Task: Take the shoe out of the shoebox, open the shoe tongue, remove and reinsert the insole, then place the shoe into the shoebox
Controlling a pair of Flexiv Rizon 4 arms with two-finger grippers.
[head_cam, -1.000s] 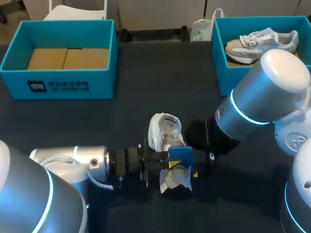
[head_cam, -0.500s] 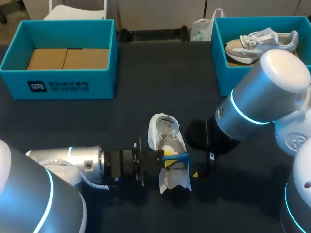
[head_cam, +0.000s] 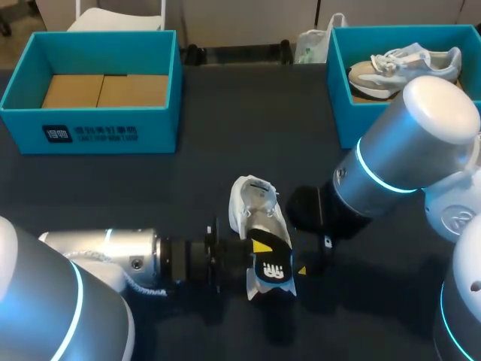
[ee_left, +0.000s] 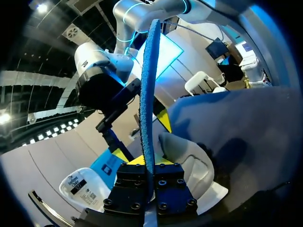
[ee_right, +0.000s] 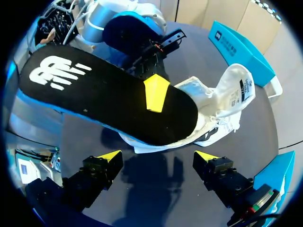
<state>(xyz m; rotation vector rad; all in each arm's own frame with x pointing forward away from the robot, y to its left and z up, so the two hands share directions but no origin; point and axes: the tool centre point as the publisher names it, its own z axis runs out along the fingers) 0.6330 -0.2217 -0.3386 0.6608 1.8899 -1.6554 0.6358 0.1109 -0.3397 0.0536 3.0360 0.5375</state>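
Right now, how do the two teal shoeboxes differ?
The left teal cardboard shoebox holds no shoe, showing its brown floor; the right teal cardboard shoebox holds a grey-and-white sneaker. The left one's front wall is fully visible; the right one's is partly behind my right arm. Both are open-topped.

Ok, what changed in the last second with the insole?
The left end effector, shut on the insole throughout, rolled it from blue underside up, through edge-on, to black face up. The shoe and the open right end effector stayed put.
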